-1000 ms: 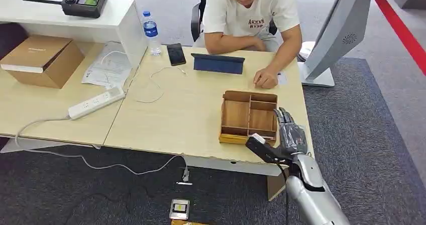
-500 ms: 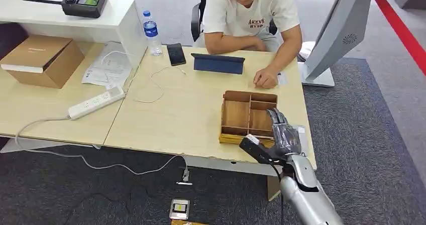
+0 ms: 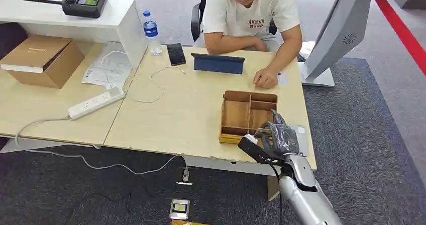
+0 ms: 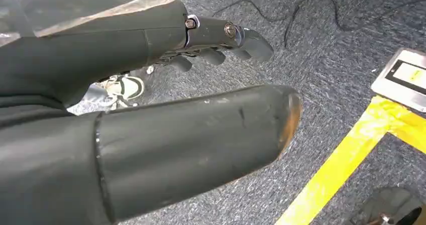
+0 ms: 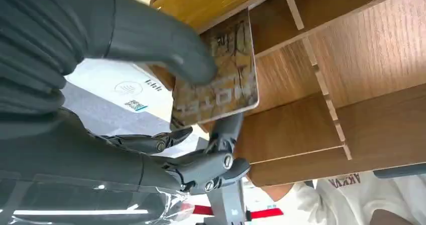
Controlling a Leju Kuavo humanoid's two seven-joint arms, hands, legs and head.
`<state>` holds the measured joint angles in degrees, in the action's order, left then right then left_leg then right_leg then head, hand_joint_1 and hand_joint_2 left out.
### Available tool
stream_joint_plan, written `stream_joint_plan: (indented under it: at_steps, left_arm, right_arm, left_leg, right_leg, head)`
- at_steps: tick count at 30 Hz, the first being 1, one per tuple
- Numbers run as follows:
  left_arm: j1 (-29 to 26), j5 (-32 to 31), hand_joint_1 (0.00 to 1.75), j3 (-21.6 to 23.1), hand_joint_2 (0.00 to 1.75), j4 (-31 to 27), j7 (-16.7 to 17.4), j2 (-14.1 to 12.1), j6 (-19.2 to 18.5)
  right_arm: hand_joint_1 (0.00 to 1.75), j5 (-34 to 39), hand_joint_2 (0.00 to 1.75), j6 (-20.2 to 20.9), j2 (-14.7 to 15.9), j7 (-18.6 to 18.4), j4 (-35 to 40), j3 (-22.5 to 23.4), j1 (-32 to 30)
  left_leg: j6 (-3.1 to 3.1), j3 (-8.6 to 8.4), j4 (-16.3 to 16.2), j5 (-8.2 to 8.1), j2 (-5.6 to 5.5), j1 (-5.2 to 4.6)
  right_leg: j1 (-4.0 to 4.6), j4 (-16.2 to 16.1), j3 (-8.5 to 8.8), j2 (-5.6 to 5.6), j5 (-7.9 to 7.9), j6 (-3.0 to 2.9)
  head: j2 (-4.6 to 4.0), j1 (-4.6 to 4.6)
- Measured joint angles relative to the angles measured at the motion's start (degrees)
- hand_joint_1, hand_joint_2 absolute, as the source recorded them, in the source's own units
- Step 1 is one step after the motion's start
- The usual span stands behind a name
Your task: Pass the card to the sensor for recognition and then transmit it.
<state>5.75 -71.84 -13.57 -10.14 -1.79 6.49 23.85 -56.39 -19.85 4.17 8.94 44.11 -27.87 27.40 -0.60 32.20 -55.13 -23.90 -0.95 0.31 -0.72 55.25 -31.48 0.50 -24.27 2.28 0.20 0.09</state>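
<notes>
Right hand (image 3: pixel 278 137) at 5 o'clock, over the bench (image 3: pixel 186 114) near edge, at the near right corner of the tray (image 3: pixel 248 115). It pinches the card (image 5: pixel 217 79): thumb (image 5: pixel 155 36) pressed on the card's face, a finger behind it. Card reads "HOTEL", held just above the tray's compartments, not resting in one. Head view shows the fingers curled by the tray's near wall; the card itself is too small to make out there.

Left hand (image 4: pixel 150 114) hangs over the grey carpet (image 4: pixel 326 44), thumb and fingers apart, nothing in it. Yellow floor tape (image 4: pixel 346 159) and a small flat device (image 4: pixel 404 77) lie near it on the floor.

Flat grey sensor with a white label and printed code (image 3: pixel 301 139) lies on the bench just right of the right hand.

Tray is wooden, divided into several compartments, at about 3 o'clock on the bench.

Further out, at 12 o'clock: blue tablet case (image 3: pixel 218 63), black phone (image 3: pixel 176 53), water bottle (image 3: pixel 150 32), a loose white cable (image 3: pixel 158 82). Person (image 3: pixel 248 14) in a white T-shirt sits across the bench, one hand (image 3: pixel 265 78) flat on it just beyond the tray.

At 9 to 10 o'clock: power strip (image 3: pixel 95 103), papers (image 3: pixel 108 67), cardboard box (image 3: pixel 42 59). Black radio unit (image 3: pixel 83 0) on the white shelf at 11. Grey stand (image 3: pixel 336 34) at 1 o'clock.
</notes>
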Motion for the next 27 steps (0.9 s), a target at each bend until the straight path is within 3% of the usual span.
stream_joint_plan:
  at_steps: [27]
  left_arm:
    - [0.00,-0.20,0.00,0.02,0.00,0.00,-0.20,0.07,0.33]
  right_arm:
    - [1.75,0.79,1.75,-0.57,-0.15,0.59,0.00,0.02,0.03]
  left_leg:
    - [0.00,0.00,0.00,0.00,0.00,0.00]
  right_leg:
    - [0.00,0.00,0.00,0.00,0.00,0.00]
  head:
    - [-0.02,0.00]
